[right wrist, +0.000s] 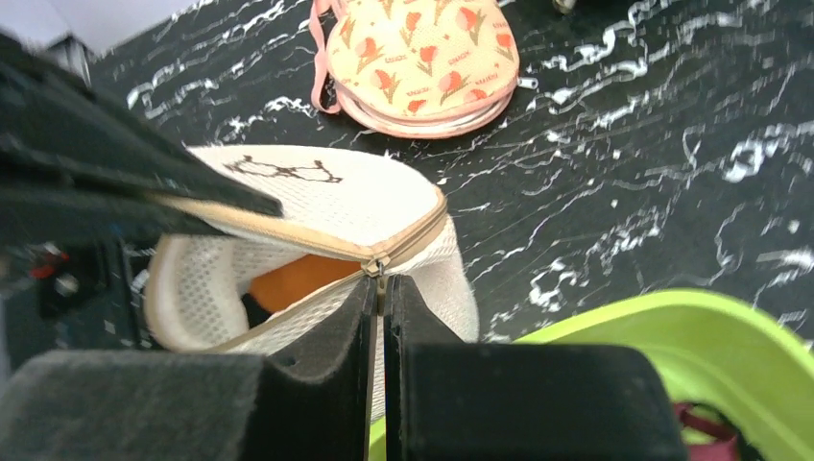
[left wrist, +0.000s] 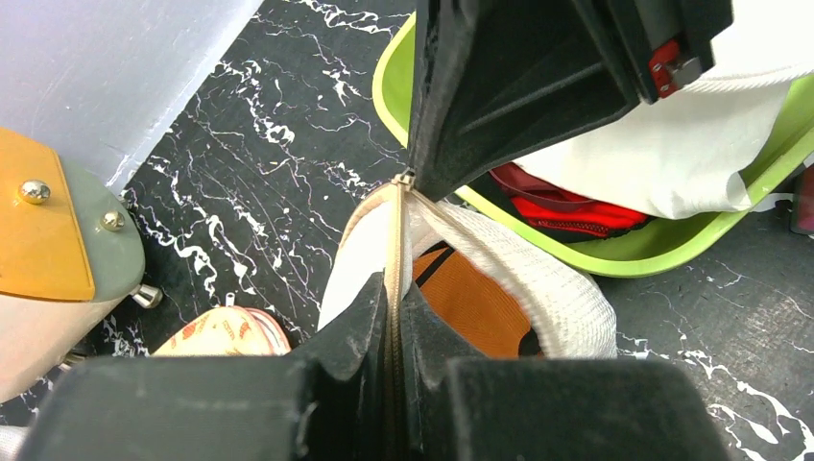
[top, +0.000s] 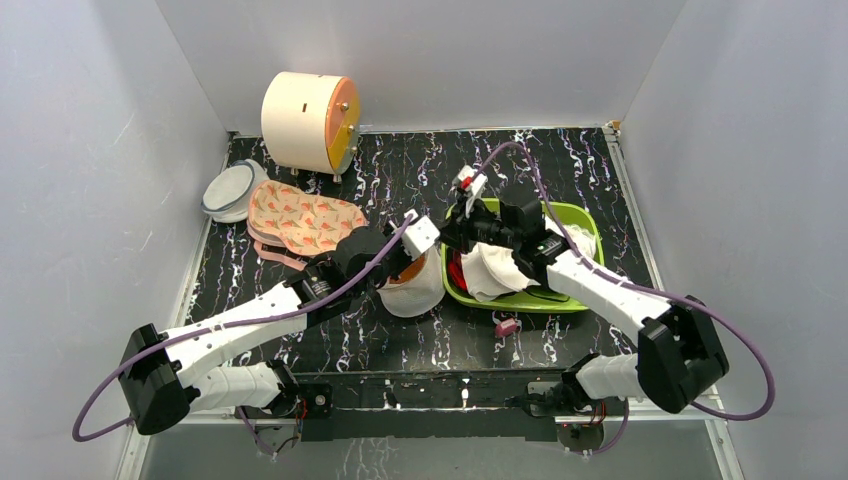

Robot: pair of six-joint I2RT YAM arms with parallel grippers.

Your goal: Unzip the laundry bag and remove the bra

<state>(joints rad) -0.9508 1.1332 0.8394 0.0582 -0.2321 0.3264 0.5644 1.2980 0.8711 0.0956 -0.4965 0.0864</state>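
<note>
Unzipping looks to be the step in hand, partly done. The laundry bag (top: pixel 412 285) hangs between the two tools, its rim parted into a gap that shows the bra (left wrist: pixel 470 303) inside. The left gripper (left wrist: pixel 392 317) is clamped shut on one tan edge of the opened rim, which runs straight out from its fingertips. The right gripper (right wrist: pixel 379 288) is pinched closed on the thin metal pull of the zipper slider (right wrist: pixel 374 263), which sits right at its fingertips. Beyond that slider the rim is closed, so the next move probably calls for the right gripper to draw the slider further round the curve, away from the left gripper. The left would have to hold the fabric taut so the soft rim does not bunch. Only after that does the mouth seem wide enough to lift the bra out. The bag is white open-weave mesh, domed like a clamshell, and limp enough to sag below both grips. Its tan woven zipper tape (left wrist: pixel 392 245) is stiffer than the mesh, and a small black mark sits on the face just ahead of the right gripper. The bra shows as a smooth, rounded orange cup with a black strap beside it. A glossy lime-green tray (left wrist: pixel 672 250) holding white and red cloth lies off to the left gripper's right.
</note>
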